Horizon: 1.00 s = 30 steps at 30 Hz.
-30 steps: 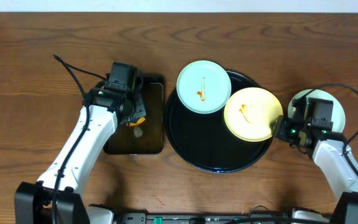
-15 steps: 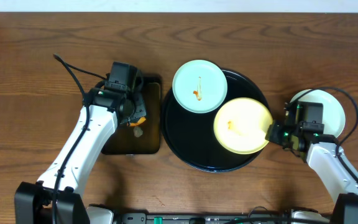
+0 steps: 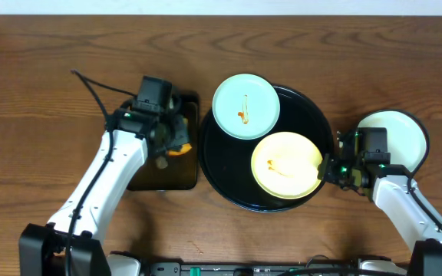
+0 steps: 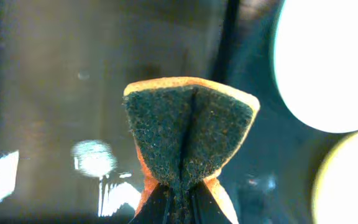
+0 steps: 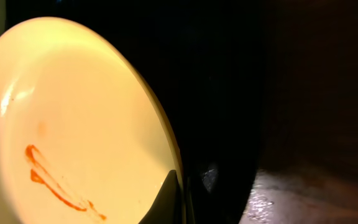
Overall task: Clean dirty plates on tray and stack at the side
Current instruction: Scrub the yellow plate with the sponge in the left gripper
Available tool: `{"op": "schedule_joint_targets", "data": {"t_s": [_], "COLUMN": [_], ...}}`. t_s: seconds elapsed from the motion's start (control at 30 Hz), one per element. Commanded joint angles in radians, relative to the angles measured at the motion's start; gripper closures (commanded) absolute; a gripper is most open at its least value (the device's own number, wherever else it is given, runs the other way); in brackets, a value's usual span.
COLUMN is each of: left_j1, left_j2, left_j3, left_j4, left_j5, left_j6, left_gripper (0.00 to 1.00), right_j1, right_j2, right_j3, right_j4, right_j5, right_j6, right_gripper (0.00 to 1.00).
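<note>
The left gripper (image 4: 179, 200) pinches a folded sponge (image 4: 188, 130) between its fingers, and the right gripper (image 5: 180, 198) is clamped on the rim of the yellow plate (image 5: 86, 124).

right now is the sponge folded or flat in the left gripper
Folded: the sponge is pinched by the left gripper, its dark face creased down the middle.

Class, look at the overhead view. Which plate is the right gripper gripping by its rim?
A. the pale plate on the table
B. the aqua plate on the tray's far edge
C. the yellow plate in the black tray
C: the right gripper is shut on the rim of the yellow plate, which lies in the tray.
</note>
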Motion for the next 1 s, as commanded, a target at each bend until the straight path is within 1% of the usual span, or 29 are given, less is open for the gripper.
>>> {"op": "schedule_joint_targets", "data": {"t_s": [0.0, 0.17, 0.2, 0.3, 0.5, 0.6, 0.77, 0.87, 0.97], "left_j1": [-0.085, -0.245, -0.296, -0.364, -0.491, -0.544, -0.616, -0.649, -0.668], "left_j2": [0.006, 0.016, 0.031, 0.075, 0.176, 0.219, 0.274, 0.293, 0.3], "left_j3": [-0.003, -0.003, -0.003, -0.003, -0.003, -0.003, -0.003, -0.003, -0.003], "left_j4": [0.036, 0.111, 0.131, 0.164, 0.268, 0.335, 0.431, 0.498, 0.525], "left_j5": [0.082, 0.08, 0.081, 0.081, 0.107, 0.143, 0.153, 0.194, 0.192], "left_j6": [0.035, 0.026, -0.01, -0.085, -0.138, -0.155, -0.261, -0.283, -0.304], "left_gripper": [0.92, 0.92, 0.92, 0.92, 0.92, 0.93, 0.92, 0.92, 0.92], "right_j1": [0.039, 0.069, 0.076, 0.085, 0.089, 0.089, 0.089, 0.089, 0.089], "right_j2": [-0.015, -0.015, -0.015, -0.015, -0.015, -0.015, -0.015, -0.015, -0.015], "right_j3": [-0.004, -0.004, -0.004, -0.004, -0.004, -0.004, -0.004, -0.004, -0.004], "right_j4": [-0.006, -0.023, -0.022, -0.022, -0.023, -0.023, -0.028, -0.032, -0.039], "right_j5": [-0.019, -0.002, 0.002, 0.009, 0.01, 0.011, 0.011, 0.011, 0.011], "right_j6": [0.008, 0.056, 0.056, 0.056, 0.056, 0.056, 0.056, 0.055, 0.055], "right_gripper": [0.99, 0.99, 0.99, 0.99, 0.99, 0.99, 0.99, 0.99, 0.99]}}
